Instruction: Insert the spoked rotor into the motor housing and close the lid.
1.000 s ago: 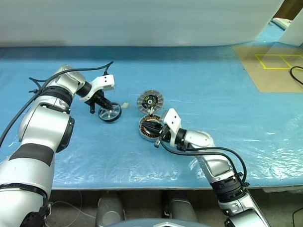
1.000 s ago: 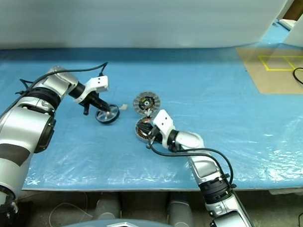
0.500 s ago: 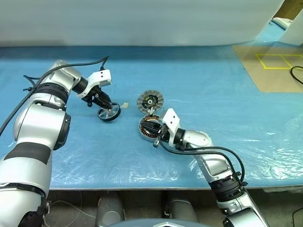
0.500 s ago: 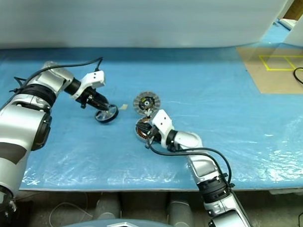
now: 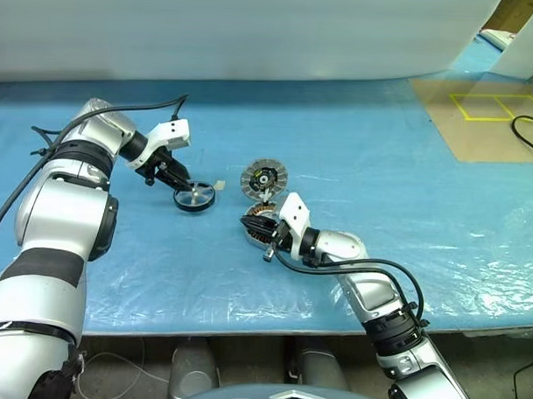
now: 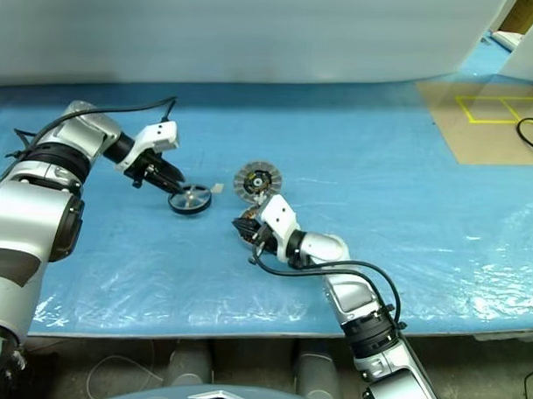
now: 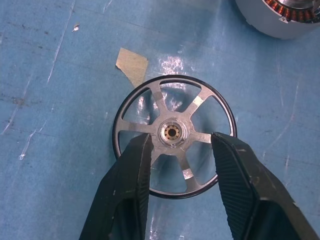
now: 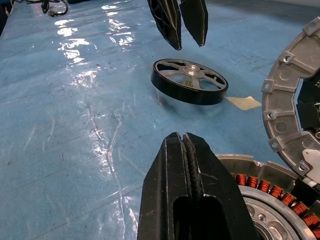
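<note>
Left gripper (image 5: 174, 175) hangs just above the spoked rotor (image 5: 194, 197), black fingers (image 7: 129, 197) parted and holding nothing; the left wrist view shows the tips spread to either side of the wheel's central hub, while the right wrist view shows them clear of it, in the air over its rim. Flat on the blue plastic sheet (image 5: 381, 168) directly under that gripper, the rotor shows its dark outer ring and silver spokes. Beside it, on the side away from the gripper's arm, lies a small tan scrap of tape (image 7: 132, 64). To the right of the rotor, and apart from it, lies the lid (image 5: 264, 178), finned rim and dark centre upward. Just nearer the robot than the lid sits the motor housing (image 8: 280, 192), its copper windings exposed. Right gripper (image 8: 186, 150), fingers pressed together on nothing, is at the housing's left edge; whether it touches the silver wall cannot be told. Both housing and lid lie to the right of the left gripper.
</note>
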